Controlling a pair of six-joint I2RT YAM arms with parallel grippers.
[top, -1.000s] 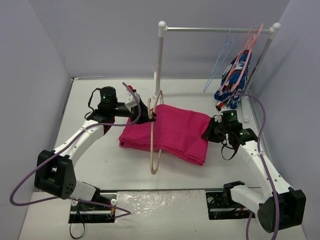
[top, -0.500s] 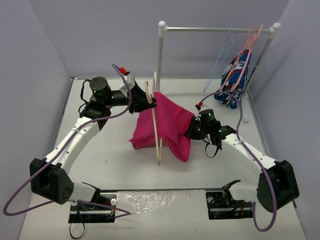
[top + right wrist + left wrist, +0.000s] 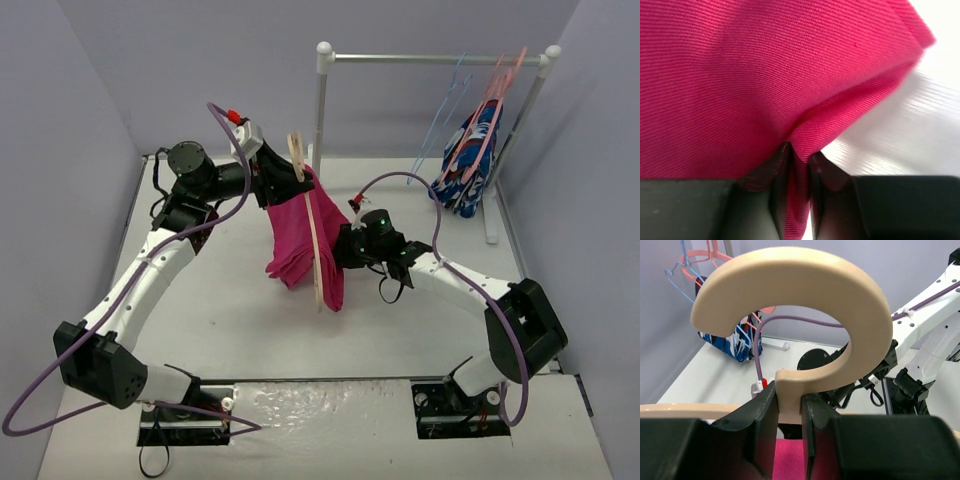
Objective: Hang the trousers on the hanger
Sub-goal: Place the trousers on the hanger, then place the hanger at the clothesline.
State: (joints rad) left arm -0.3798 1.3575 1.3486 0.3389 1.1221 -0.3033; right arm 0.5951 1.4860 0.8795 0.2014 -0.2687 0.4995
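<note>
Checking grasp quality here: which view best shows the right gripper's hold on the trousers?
The right wrist view: the right gripper pinches a fold of the trousers between its fingertips, close up. The top external view shows that gripper small against the cloth, jaws unreadable. The left wrist view shows just pink cloth below the hanger.
</note>
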